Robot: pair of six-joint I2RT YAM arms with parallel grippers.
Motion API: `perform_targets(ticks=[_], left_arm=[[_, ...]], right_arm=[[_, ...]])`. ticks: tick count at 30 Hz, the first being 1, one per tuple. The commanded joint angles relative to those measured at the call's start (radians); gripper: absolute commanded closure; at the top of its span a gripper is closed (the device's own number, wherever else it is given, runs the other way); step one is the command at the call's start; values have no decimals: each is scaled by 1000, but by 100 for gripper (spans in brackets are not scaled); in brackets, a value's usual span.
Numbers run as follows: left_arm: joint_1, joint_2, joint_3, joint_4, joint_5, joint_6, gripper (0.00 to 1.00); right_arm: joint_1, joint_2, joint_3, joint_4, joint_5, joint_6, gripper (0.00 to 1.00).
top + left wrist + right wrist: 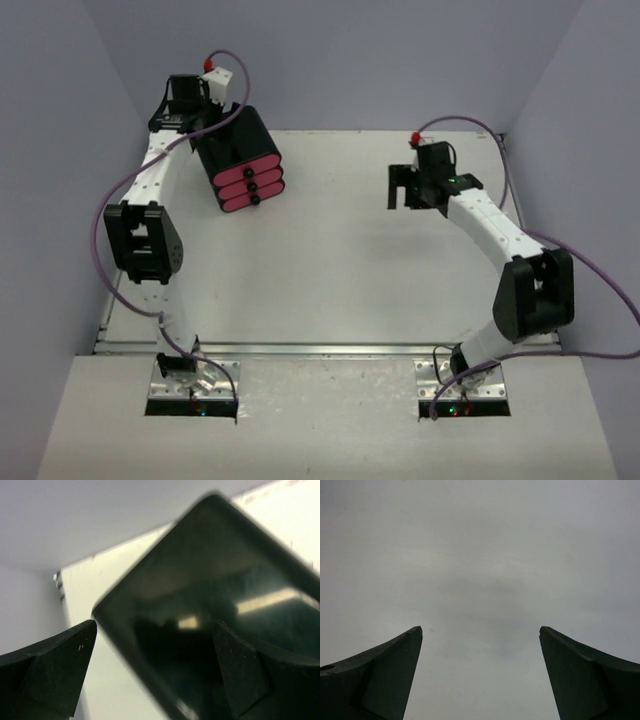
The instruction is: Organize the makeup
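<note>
No palettes, compacts or red stick show in any view. The black chest (pixel 238 150) with three pink drawer fronts stands at the table's far left, drawers facing the near side. My left gripper (pixel 205 112) is at the chest's back top edge. In the left wrist view the chest's glossy black corner (pixel 210 590) fills the space by my left gripper (pixel 155 625), whose jaws stand wide apart. My right gripper (pixel 400 188) hovers open and empty over the table's far right. In the right wrist view my right gripper (pixel 480 629) has only bare grey surface between its fingers.
The white table (pixel 330 270) is walled by grey panels on the left, back and right. A metal rail runs along its near edge. Purple cables loop from both arms.
</note>
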Motion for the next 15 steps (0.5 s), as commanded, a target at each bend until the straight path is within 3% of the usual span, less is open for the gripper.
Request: perform_targets(ticks=[1,5,15], left_arm=[[30,-334,-178,5,-95,34,1],[121,-597,-470,5,-81,40,0],[457,-1038,-1129,118,91,110,0]], right_arm=[[-122,-225,-194,-132,69,147,1],[-158,-339,-284,-124,184,182,1],[-162,-584,-520,-121,248,318,1]])
